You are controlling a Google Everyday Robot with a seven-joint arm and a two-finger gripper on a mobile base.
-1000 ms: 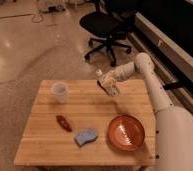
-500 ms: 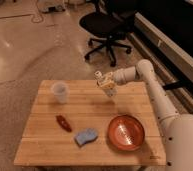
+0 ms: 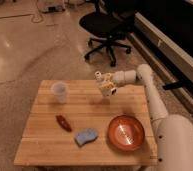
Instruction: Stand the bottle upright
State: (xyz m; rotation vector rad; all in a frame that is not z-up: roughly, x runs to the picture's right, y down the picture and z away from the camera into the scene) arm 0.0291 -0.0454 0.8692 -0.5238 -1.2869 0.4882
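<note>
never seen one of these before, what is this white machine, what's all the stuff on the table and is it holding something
The big white shape on the right is a robot arm on a mobile base. It ends in a two-finger gripper, which hangs over the far side of the wooden table. There is only one view, looking down at the table from above its near edge; where that camera sits is not known.

The gripper is closed on the bottle, a small pale one with a white cap. The bottle is tilted and held above the tabletop. The job is to stand it upright.

On the table are a translucent cup at the far left, a small reddish-brown item I cannot identify, a blue sponge and an orange-red plate. An office chair stands behind.
</note>
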